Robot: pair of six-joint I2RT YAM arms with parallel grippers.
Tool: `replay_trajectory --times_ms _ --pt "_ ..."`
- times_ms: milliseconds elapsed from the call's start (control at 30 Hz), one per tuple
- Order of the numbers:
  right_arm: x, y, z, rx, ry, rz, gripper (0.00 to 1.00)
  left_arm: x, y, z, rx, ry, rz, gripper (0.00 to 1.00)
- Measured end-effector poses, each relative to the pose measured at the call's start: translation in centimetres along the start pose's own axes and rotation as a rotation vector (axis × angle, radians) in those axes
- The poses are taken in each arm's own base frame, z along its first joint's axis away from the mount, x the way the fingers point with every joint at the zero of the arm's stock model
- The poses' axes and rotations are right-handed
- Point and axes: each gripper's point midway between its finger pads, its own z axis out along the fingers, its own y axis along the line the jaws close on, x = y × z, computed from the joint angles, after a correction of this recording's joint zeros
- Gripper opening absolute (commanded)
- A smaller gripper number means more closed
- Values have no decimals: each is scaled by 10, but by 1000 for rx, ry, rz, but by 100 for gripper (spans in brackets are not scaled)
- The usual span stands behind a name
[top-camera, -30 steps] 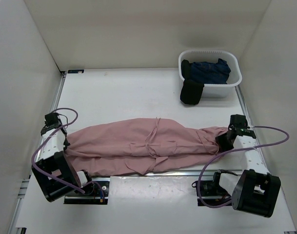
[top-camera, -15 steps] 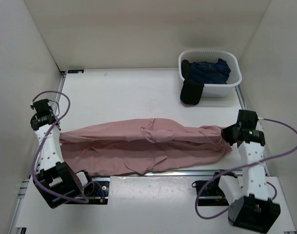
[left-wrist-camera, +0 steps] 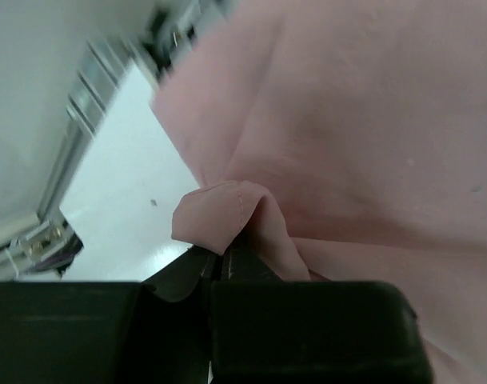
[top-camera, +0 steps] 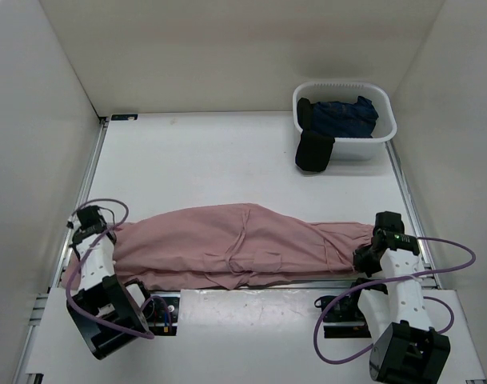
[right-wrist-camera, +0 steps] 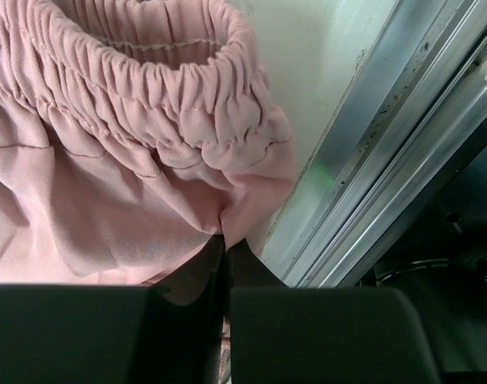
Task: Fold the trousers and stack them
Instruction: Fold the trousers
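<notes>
The dusty-pink trousers lie stretched left to right near the table's front edge, folded lengthwise, with the drawstring on top near the middle. My left gripper is shut on the leg-hem end. My right gripper is shut on the gathered elastic waist, right beside the metal rail at the table's front edge.
A white basket stands at the back right with dark navy garments in it; a black piece hangs over its front left side. The arm bases and purple cables sit at the front edge.
Both grippers, now shut on the trousers' ends, have come down and toward the front edge. The trousers have shifted nearer and now lie lower and flatter on the table.
</notes>
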Motion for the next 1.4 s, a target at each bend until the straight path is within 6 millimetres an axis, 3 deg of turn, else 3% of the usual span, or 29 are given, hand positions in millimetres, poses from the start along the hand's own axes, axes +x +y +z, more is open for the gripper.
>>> replay_trajectory --times_ms 100,167,200,233,267,300,367,467,533,633,700,767,933,1033,1167,1400 --pt "0 -1 2 5 -3 0 1 40 -3 14 -40 78 62 14" --pt "1 -3 4 17 0 -2 10 61 -3 18 -61 123 101 20" --pt "1 -4 5 19 -2 -1 39 65 -2 19 -71 130 109 45" --pt "0 -4 5 21 -4 2 53 65 0 19 -84 132 119 59" --pt "-1 -5 6 28 -11 -1 62 63 6 18 -113 128 126 68" --pt "-2 -7 6 37 -18 -10 71 61 12 17 -139 125 125 85" --pt "-5 -10 5 54 -34 -14 72 54 22 12 -175 122 123 98" --pt "-20 -4 -7 50 -98 -50 72 27 27 -4 -136 106 100 100" --pt "-37 8 -27 30 -173 -90 72 -16 33 -24 -78 58 54 100" --pt "-59 33 -56 -29 -275 -144 68 -95 47 -62 9 -62 -44 90" --pt "-66 44 -65 -48 -311 -181 64 -121 49 -74 47 -117 -82 88" --pt "-64 51 -65 -60 -313 -227 60 -114 39 -64 60 -85 -60 88" --pt "-44 63 -38 -73 -217 -318 52 -35 -6 -7 71 204 142 89" --pt "-25 56 -12 -38 -119 -349 52 2 -18 9 70 316 222 93" --pt "-8 45 13 18 -26 -376 50 -6 -22 22 38 288 209 96" --pt "-5 50 21 -1 -18 -383 49 -58 -26 26 48 172 117 100"
